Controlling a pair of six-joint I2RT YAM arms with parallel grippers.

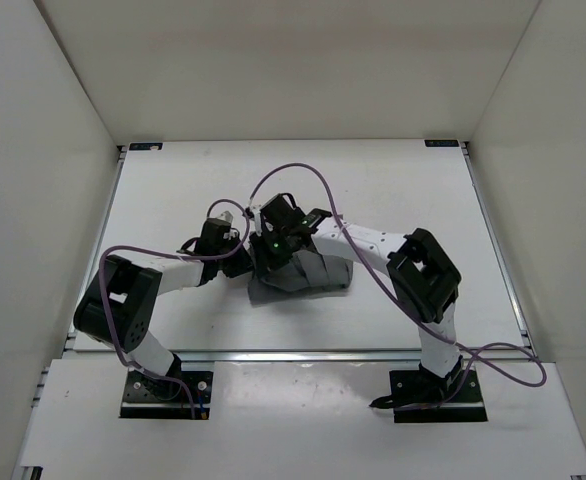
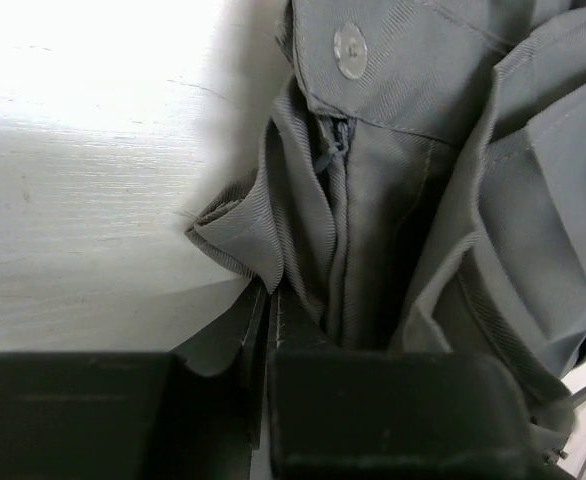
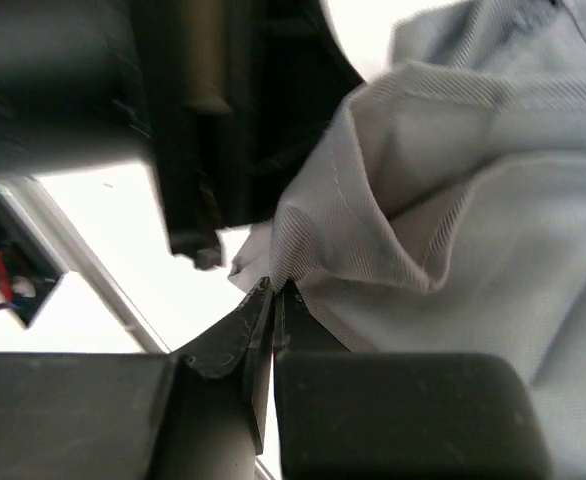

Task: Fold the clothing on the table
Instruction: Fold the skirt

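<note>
Clothing (image 2: 403, 200) in left end effector (image 2: 270, 298) tips

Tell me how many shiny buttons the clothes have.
1: a metal button above the zipper on the grey clothing, in the left wrist view. Folds may hide more.

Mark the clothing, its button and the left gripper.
clothing (image 1: 318, 278), top external view, bare grey fabric right of the grippers.
button (image 2: 350, 50), left wrist view, centre of its round face.
left gripper (image 2: 269, 300), left wrist view, between its closed fingertips.
</note>
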